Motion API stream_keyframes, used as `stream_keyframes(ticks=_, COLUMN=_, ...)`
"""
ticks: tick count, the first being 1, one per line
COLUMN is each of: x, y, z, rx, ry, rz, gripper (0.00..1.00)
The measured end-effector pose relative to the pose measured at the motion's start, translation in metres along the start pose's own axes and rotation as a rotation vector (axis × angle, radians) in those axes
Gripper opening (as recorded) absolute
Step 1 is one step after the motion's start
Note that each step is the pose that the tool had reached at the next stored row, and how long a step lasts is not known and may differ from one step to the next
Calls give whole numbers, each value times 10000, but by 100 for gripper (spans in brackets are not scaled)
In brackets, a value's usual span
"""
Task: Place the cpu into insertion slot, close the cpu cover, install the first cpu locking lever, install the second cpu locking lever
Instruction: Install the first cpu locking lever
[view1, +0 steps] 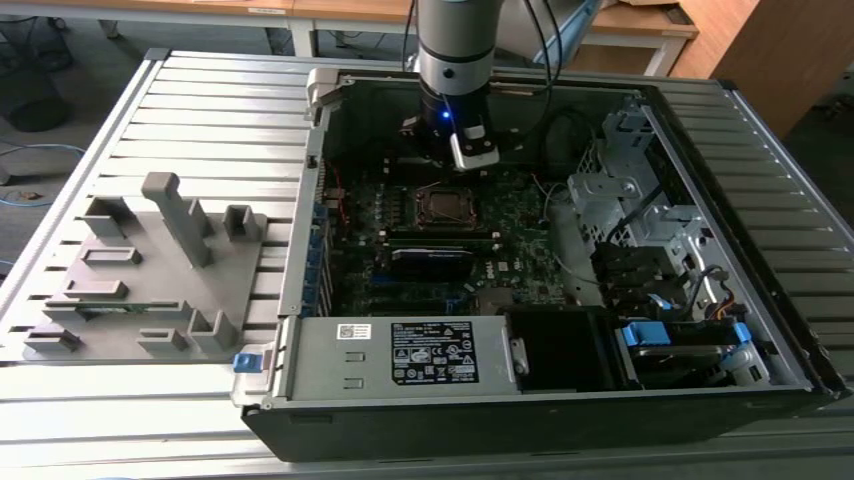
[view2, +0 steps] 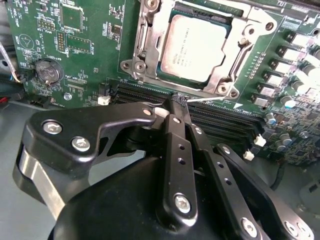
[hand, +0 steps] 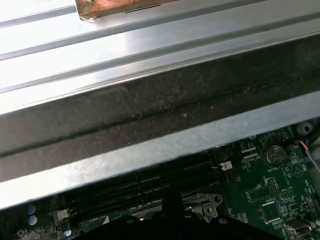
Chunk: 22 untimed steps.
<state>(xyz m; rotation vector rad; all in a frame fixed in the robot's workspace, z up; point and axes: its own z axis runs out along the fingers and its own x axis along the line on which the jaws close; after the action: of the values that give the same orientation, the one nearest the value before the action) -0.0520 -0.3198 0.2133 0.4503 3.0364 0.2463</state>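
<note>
Slatted metal tabling (view1: 187, 110) is occupied by an opened computer case (view1: 561, 425). On its motherboard (view2: 75, 45), the cpu (view2: 192, 47) is seated in the socket, framed by the lowered cpu cover (view2: 240, 55). Just beside it, the gripper (view2: 176, 101) is held with fingertips pressed together.

The gripper (view2: 178, 101) fills the foreground as a black linkage of bolted bars, its jaws drawn together into one narrow tip. That tip sits over the black memory slots (view2: 131, 92), just beside the near edge of the socket. The cpu (view2: 192, 47) lies in the socket with its pale metal top facing up. The cpu cover (view2: 145, 46) frames it in silver and seems to lie flat on it. A thin silvery lever (view2: 215, 100) runs from the tip along the socket edge. A coin battery (view2: 46, 71) sits on the green motherboard (view2: 95, 22), well apart from the socket.
</note>
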Motion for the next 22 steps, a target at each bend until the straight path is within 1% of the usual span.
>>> stream_keyframes(ticks=1, x=3, y=0, z=0, rx=-15, ry=-23, rz=3, gripper=11)
stream_keyframes(ticks=4, x=10, y=-1, z=-1, rx=-91, ry=-157, rz=-16, gripper=11)
stream_keyframes(ticks=6, x=13, y=-1, z=-1, rx=-122, ry=-218, rz=-26, gripper=11)
stream_keyframes(ticks=10, x=32, y=-8, z=-2, rx=-189, ry=-280, rz=-34, gripper=11)
stream_keyframes(ticks=15, x=64, y=-14, z=-3, rx=-282, ry=-328, rz=-36, gripper=11)
stream_keyframes(ticks=16, x=65, y=-14, z=-4, rx=-295, ry=-343, rz=-39, gripper=11)
stream_keyframes(ticks=17, x=65, y=-14, z=-3, rx=-314, ry=-369, rz=-42, gripper=11)
stream_keyframes(ticks=18, x=66, y=-15, z=-2, rx=-350, ry=-429, rz=-51, gripper=11)
stream_keyframes(ticks=20, x=72, y=-17, z=-1, rx=-442, ry=-605, rz=-78, gripper=11)
stream_keyframes(ticks=21, x=73, y=-17, z=-1, rx=-453, ry=-631, rz=-83, gripper=11)
stream_keyframes(ticks=22, x=72, y=-17, z=-1, rx=-453, ry=-632, rz=-84, gripper=11)
